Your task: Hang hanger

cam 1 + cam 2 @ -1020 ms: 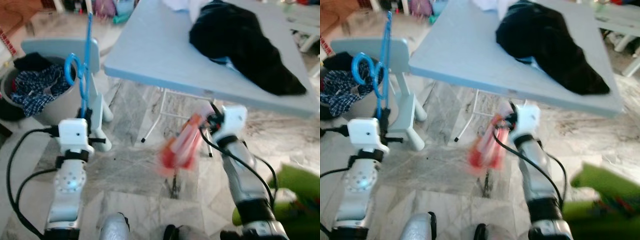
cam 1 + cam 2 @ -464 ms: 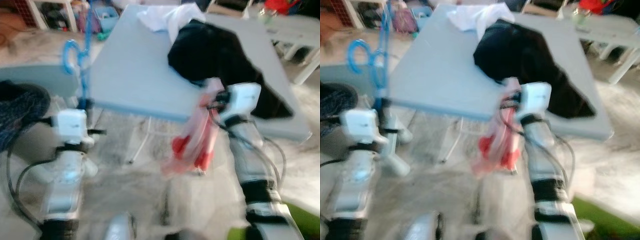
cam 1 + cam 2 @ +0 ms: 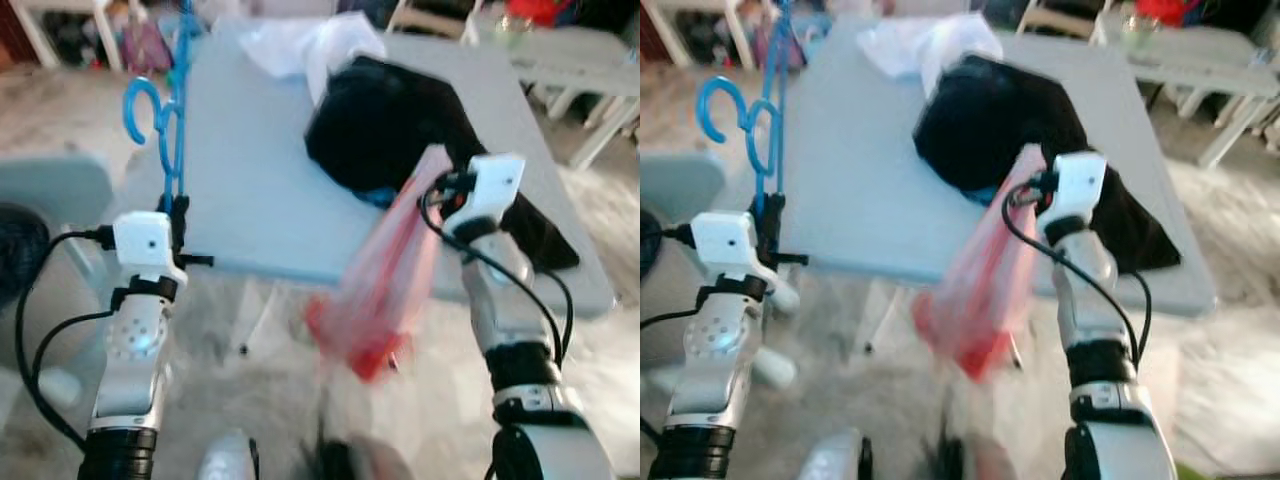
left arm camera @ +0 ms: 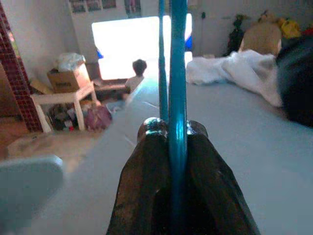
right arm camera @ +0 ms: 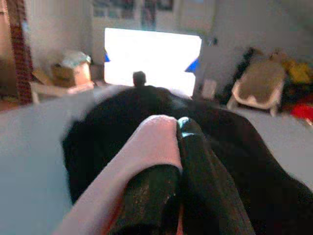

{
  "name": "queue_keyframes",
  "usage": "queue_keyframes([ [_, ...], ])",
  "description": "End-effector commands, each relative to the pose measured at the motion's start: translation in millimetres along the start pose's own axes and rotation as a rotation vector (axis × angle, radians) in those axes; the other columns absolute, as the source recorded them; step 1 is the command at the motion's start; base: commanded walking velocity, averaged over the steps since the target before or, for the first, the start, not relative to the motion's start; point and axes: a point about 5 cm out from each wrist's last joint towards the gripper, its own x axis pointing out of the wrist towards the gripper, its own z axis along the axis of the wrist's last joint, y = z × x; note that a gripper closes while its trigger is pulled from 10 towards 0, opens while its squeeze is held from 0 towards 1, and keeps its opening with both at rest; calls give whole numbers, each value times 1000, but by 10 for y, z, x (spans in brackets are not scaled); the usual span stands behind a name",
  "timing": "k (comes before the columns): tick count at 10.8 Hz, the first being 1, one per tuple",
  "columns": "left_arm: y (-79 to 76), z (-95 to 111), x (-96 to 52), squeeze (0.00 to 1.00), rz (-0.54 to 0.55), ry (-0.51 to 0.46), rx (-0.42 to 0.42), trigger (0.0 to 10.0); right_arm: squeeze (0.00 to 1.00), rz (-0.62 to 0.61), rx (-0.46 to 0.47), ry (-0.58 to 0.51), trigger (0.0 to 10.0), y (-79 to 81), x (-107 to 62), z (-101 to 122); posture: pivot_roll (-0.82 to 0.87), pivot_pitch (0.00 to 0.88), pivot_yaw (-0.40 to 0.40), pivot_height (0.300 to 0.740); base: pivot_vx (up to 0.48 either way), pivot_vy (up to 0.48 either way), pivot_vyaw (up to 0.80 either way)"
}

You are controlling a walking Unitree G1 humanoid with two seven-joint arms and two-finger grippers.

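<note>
The blue hanger (image 3: pixel 165 120) stands upright at the left edge of the grey counter (image 3: pixel 260 190), its lower part pinched between the closed fingers of the left pincer (image 4: pixel 168 134), hook sticking out to the left, partway up. The right pincer (image 5: pixel 178 129) is clamped on a pink-and-red cloth (image 3: pixel 385 280) that hangs blurred below it. Just beyond it, a black garment (image 3: pixel 395 120) lies heaped on the counter beside a white cloth (image 3: pixel 300 45).

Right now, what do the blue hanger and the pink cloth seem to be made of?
The hanger, held in the left gripper, looks like glossy plastic: thin, smooth, evenly blue rods with a moulded hook. The cloth, in the right gripper, seems soft fabric, pink and red: it hangs limp, though blur hides the weave.
</note>
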Motion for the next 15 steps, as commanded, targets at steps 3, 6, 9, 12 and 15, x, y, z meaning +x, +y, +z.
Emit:
queue_keyframes([
  [3,11,34,39,0,-1,-9,5,10000,0,162,-22,-163,10000,248,674,635,113,115,-77,740,264,402,0],
  [6,-51,22,-11,0,14,-18,3,10000,0,94,-44,-415,10000,295,1240,1946,141,113,-102,740,87,134,0],
  [9,-145,-4,-96,0,0,-3,-4,10000,0,-108,-2,-576,10000,-47,1206,2501,162,122,-117,740,0,0,0],
  [12,-212,-9,-93,0,-16,-1,-7,10000,0,-109,-129,-198,10000,-76,1137,1319,157,129,-113,740,0,0,0],
  [15,-227,-32,-126,0,-42,14,2,10000,1000,-103,-256,317,10000,-491,704,316,146,141,-95,740,0,0,0],
])
